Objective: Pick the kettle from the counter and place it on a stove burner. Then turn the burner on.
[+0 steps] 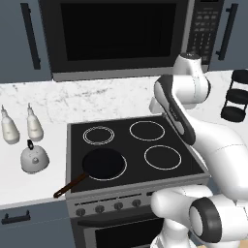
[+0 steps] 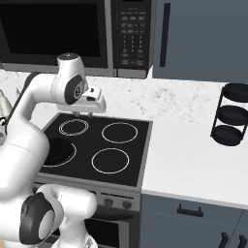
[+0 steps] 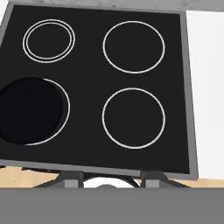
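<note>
The kettle (image 1: pixel 34 159) sits untouched on the counter (image 1: pixel 29 186) left of the cooktop (image 1: pixel 135 145), since the gripper (image 2: pixel 83 114) hovers above the cooktop with fingers wide open, holding nothing.

Wall: I see white marble-look backsplash (image 1: pixel 97 97) with faint grey veins running behind the range.
Upper cabinets: dark grey-blue doors (image 2: pixel 203 38) with long black bar handles flank the microwave.
Microwave: a black-fronted unit (image 1: pixel 121 34) hangs above the cooktop, keypad at its right edge.
Range front: I make out a grey control panel with a row of dark knobs (image 1: pixel 109 207) along the front edge, oven door below.
Lower cabinets: grey fronts (image 2: pixel 193 223) with short black handles.
Floor: I catch a strip of light wood (image 3: pixel 26 177).
Light: even, soft, no hard shadows.
</note>
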Controlling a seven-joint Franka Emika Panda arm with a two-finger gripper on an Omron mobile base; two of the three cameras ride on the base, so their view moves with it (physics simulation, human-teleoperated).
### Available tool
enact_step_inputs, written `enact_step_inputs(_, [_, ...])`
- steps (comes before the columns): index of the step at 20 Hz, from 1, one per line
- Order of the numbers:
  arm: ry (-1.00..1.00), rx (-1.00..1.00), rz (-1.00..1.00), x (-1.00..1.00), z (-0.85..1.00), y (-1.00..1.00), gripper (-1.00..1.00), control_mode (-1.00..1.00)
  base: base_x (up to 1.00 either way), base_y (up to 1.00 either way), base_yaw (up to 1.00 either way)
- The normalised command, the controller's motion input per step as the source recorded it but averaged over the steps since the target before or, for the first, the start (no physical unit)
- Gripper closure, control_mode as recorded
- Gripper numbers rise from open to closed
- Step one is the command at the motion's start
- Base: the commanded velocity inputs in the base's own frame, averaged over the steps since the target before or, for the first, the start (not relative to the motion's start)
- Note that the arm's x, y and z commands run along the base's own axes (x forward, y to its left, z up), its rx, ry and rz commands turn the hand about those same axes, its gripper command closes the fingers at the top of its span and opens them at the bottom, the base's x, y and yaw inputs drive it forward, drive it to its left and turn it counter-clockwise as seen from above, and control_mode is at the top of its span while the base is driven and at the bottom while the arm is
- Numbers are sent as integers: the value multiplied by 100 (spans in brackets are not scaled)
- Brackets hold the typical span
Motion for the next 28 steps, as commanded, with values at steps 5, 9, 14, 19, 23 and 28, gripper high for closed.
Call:
enact_step_inputs(5, [1, 0, 0, -5, 0, 0, -100, -100, 0, 0, 0])
enact_step_inputs(9, [0, 0, 4, -13, -8, -3, -100, -100, 0, 0, 0])
enact_step_inputs(14, [0, -14, -2, 12, -31, 90, -100, -100, 0, 0, 0])
enact_step_inputs(19, [8, -3, 0, 23, -40, 100, -100, -100, 0, 0, 0])
enact_step_inputs(23, [4, 0, 0, 0, -28, 100, -100, -100, 0, 0, 0])
enact_step_inputs(28, [14, 0, 4, 8, -27, 100, -100, -100, 0, 0, 0])
